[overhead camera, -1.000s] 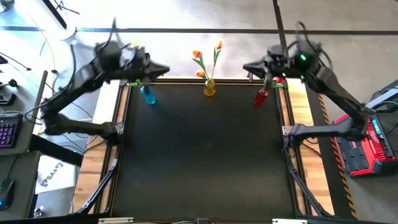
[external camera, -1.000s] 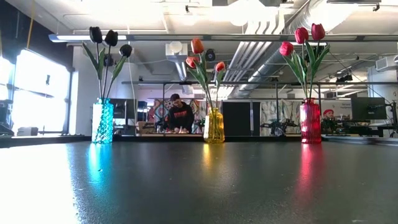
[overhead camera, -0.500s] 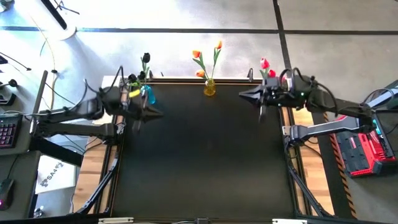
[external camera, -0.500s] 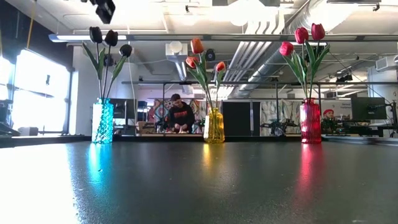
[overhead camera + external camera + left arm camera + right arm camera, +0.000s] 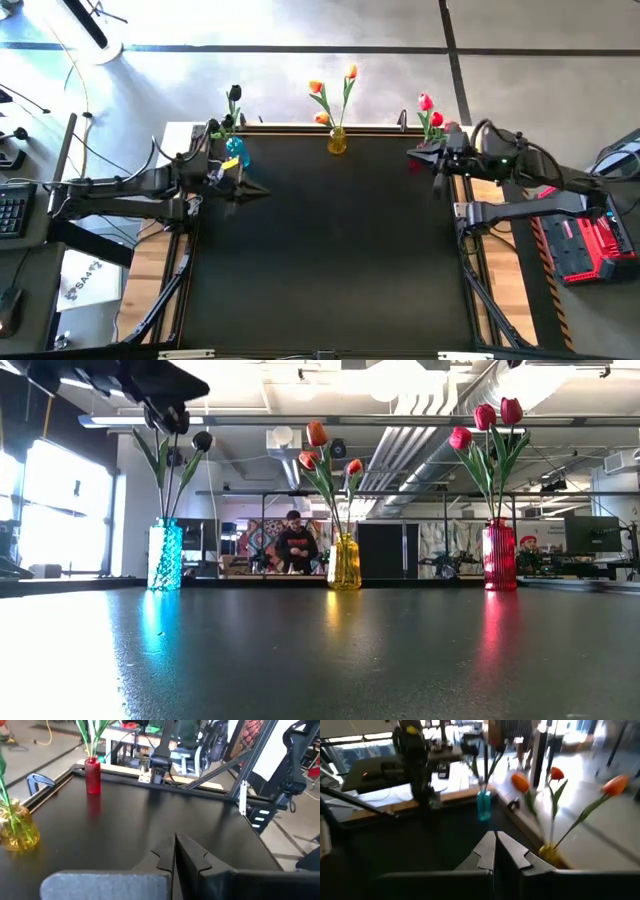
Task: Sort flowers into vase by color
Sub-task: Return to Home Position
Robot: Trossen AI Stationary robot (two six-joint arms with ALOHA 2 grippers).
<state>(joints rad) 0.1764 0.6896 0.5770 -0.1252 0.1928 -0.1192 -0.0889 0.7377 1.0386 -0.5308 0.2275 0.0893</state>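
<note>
- Both arms have drawn back from the vases in the last half second. The left gripper has slid a little toward mid-table, and the right gripper has pulled toward its own side.
- On the left side of the table, the left gripper hangs just in front of the blue vase. Its fingers are pressed together and hold nothing.
- Black tulips stand in the blue vase near the far-left corner. In the low view the left arm covers two of the heads, and one shows clear.
- Three orange tulips fan out of the yellow vase at the middle of the far edge, on thin green stems.
- Three red tulips rise from the red vase near the far-right corner. The right gripper hovers close by it, fingers closed on nothing.
- All three vases stand upright along the far edge, well apart from one another. From that row the black table runs open to the near edge and between the two grippers.
</note>
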